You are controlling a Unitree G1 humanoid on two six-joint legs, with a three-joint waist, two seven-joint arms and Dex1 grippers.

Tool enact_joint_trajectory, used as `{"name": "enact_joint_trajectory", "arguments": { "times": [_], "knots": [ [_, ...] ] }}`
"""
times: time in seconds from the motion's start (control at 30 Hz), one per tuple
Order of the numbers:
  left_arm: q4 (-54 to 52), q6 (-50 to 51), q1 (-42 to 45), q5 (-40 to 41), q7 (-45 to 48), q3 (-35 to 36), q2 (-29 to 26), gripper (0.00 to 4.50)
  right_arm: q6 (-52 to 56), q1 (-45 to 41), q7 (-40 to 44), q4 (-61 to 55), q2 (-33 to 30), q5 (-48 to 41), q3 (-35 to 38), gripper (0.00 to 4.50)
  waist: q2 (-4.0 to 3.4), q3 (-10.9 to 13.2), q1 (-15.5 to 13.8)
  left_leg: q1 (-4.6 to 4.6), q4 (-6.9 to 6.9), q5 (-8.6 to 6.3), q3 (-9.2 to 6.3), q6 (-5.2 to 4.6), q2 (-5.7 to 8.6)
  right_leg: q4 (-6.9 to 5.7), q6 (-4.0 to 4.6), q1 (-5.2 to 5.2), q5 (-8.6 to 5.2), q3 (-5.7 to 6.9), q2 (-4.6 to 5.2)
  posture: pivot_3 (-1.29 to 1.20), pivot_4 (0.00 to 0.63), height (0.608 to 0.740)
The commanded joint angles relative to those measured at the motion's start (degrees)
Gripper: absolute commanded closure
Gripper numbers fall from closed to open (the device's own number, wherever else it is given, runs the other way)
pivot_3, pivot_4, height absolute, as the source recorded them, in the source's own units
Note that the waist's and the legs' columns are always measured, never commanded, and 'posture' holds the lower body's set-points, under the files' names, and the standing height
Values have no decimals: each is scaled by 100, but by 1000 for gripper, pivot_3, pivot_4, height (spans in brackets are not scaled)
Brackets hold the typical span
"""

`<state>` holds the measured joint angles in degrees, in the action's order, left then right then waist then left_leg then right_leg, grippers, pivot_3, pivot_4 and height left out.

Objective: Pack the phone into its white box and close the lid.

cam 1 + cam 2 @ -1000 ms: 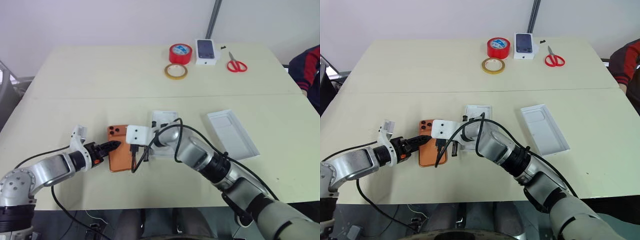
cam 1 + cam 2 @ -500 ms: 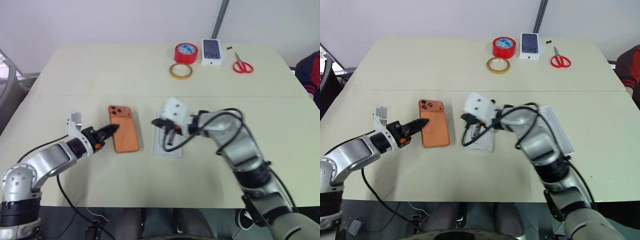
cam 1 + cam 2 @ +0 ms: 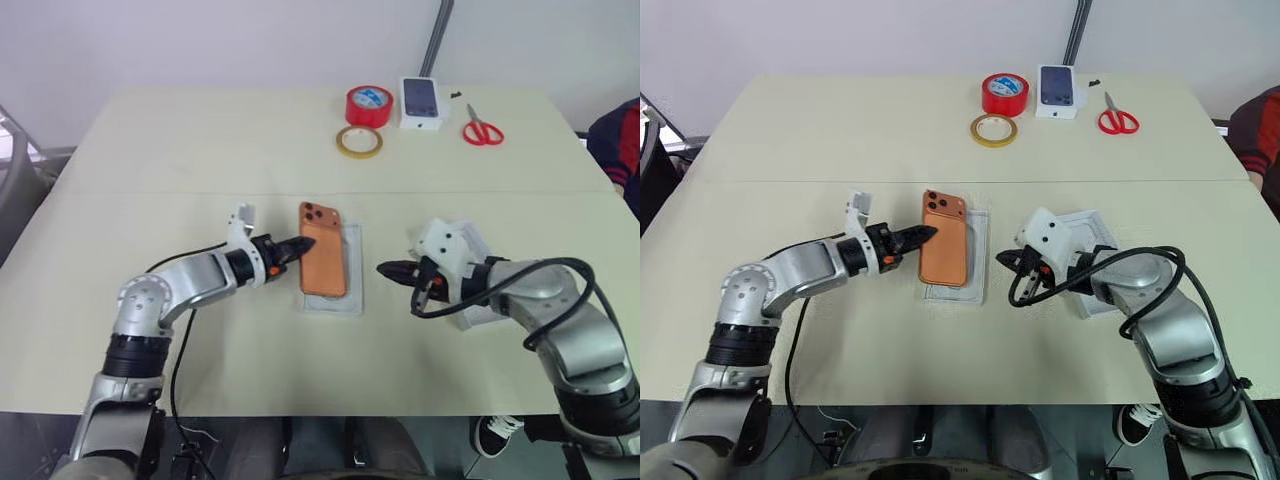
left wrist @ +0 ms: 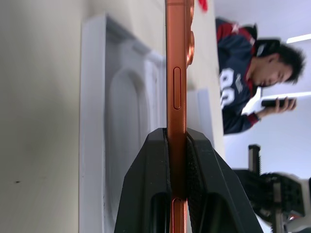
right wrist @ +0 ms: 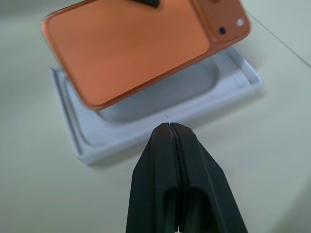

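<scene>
The orange phone (image 3: 324, 262) hangs back-up and tilted just above the white box (image 3: 334, 302), an open tray with a moulded recess in the middle of the table. My left gripper (image 3: 308, 241) is shut on the phone's left edge; in the left wrist view both fingers (image 4: 146, 184) pinch the phone's rim (image 4: 176, 97) beside the tray (image 4: 116, 126). My right gripper (image 3: 382, 268) is shut and empty, to the right of the box and pointing at it, tips (image 5: 169, 126) short of the tray's rim (image 5: 87, 155). The lid (image 3: 1095, 222) lies partly hidden behind my right hand.
At the table's far edge stand a red tape roll (image 3: 369, 103), a yellow tape ring (image 3: 359, 142), a small white box printed with a phone (image 3: 421, 100) and red scissors (image 3: 480, 131). A person (image 3: 615, 140) sits at the right edge.
My left gripper has carried the phone to the right, from the bare table to above the white box. My right arm has swung away to the right, off the box.
</scene>
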<state>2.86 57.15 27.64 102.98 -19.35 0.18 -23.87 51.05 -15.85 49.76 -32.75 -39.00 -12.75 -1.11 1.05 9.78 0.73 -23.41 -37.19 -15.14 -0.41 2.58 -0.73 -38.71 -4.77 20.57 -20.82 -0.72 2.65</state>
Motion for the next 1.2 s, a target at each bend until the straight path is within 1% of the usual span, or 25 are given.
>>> {"name": "enact_joint_trajectory", "arguments": {
  "times": [0.03, 0.3, 0.4, 0.43, 0.57, 0.6, 0.63, 0.7, 0.8, 0.87, 0.9, 0.93, 1.0, 1.1, 1.17, 1.2],
  "knots": [
    [-3, 188, 192, -191, 244, -22, 131, 4166, 3, 82, -161, -260, -124, -206, 390, 4500, 0, 0, -7, 0, 0, 1, 0, 1, 0, 0, 0, 0, 0, 0, 0, 0, 150, 740],
    [215, 303, 289, -679, 396, 89, 444, 4166, -160, 253, -287, -152, -369, -375, 520, 4500, 2, 1, -11, 1, -2, 2, 0, 4, 1, 0, -1, -4, 0, 0, 0, 0, 150, 740],
    [209, 346, 279, -777, 402, 144, 524, 3142, -188, 231, -329, -116, -403, -408, 483, 4500, 2, 1, -13, 1, -2, 3, 0, 6, 0, 0, -1, -4, 0, 0, -2, 0, 150, 740],
    [188, 366, 269, -779, 394, 169, 532, 2675, -200, 220, -337, -104, -413, -418, 468, 4500, 2, 1, -13, 1, -2, 3, 0, 6, 0, 0, -1, -4, 0, 0, -2, 0, 150, 740],
    [37, 512, 228, -628, 376, 328, 445, 556, -243, 191, -368, -72, -451, -463, 403, 4500, 2, 1, -11, 3, -3, 4, -1, 7, 0, 0, -1, -7, 0, 0, -1, 0, 150, 740],
    [-13, 551, 219, -561, 384, 379, 389, 124, -255, 188, -369, -66, -459, -471, 388, 4500, 2, 1, -9, 5, -3, 4, -1, 7, 0, 0, -1, -8, 0, 0, -1, 0, 150, 740],
    [-79, 591, 205, -449, 382, 453, 288, 16, -264, 179, -371, -60, -464, -475, 368, 4500, 2, 1, -4, 5, -3, 4, -1, 7, -1, 0, -1, -9, 0, 0, -2, 0, 150, 740],
    [-202, 660, 165, -263, 396, 578, 37, 16, -272, 155, -379, -53, -471, -482, 326, 4500, 2, 1, 13, 6, -2, 4, -1, 8, -3, -1, -1, -8, 0, 0, -4, 0, 150, 740],
    [-370, 770, 110, -286, 530, 723, -401, 16, -256, 80, -408, -43, -488, -479, 226, 4500, 1, 2, -2, 5, -1, 5, -1, 9, -6, -1, -1, -6, 0, 0, -7, 0, 150, 740],
    [-538, 850, 73, -649, 800, 833, -827, 16, -198, -30, -468, 28, -518, -398, 52, 4500, 1, 2, -4, 4, -2, 5, -1, 9, -6, -1, -1, -6, 0, 0, -6, 0, 150, 740],
    [-638, 819, 44, -966, 978, 860, -1046, 16, -172, -109, -520, 87, -532, -324, -70, 4500, 1, 2, -5, 4, -3, 5, 0, 9, -6, -1, -1, -6, 0, 0, -5, 0, 150, 740],
    [-743, 731, 15, -1351, 1150, 835, -1233, 251, -136, -186, -569, 156, -541, -266, -181, 4500, 1, 2, -3, 5, -3, 5, 0, 9, -4, 0, -1, -7, 0, 0, -5, 0, 150, 740],
    [-961, 549, -35, -2195, 1611, 631, -1563, 865, -44, -383, -711, 333, -523, -107, -451, 4500, 0, 3, -3, 6, -2, 6, 0, 10, -4, -1, -1, -6, 0, 0, -5, 0, 150, 740],
    [-1297, 312, -71, -3389, 2337, 59, -1890, 2435, 251, -718, -946, 584, -411, 88, -842, 4500, -2, 4, -19, 5, -1, 6, 0, 11, -1, 0, 0, -5, 0, 0, -5, 0, 150, 740],
    [-1425, 171, -43, -3985, 2697, -271, -1942, 3492, 360, -876, -1020, 667, -368, 191, -1096, 4500, -2, 4, -24, 3, 0, 6, 0, 11, 1, 3, 0, -6, 0, 0, -2, 0, 150, 740],
    [-1493, 90, 8, -4276, 2872, -477, -1912, 4137, 387, -961, -1060, 707, -340, 282, -1287, 4500, -1, 4, -20, 3, 1, 6, 0, 10, 1, 4, 0, -5, 0, 0, -1, 0, 150, 740]
  ]
}}
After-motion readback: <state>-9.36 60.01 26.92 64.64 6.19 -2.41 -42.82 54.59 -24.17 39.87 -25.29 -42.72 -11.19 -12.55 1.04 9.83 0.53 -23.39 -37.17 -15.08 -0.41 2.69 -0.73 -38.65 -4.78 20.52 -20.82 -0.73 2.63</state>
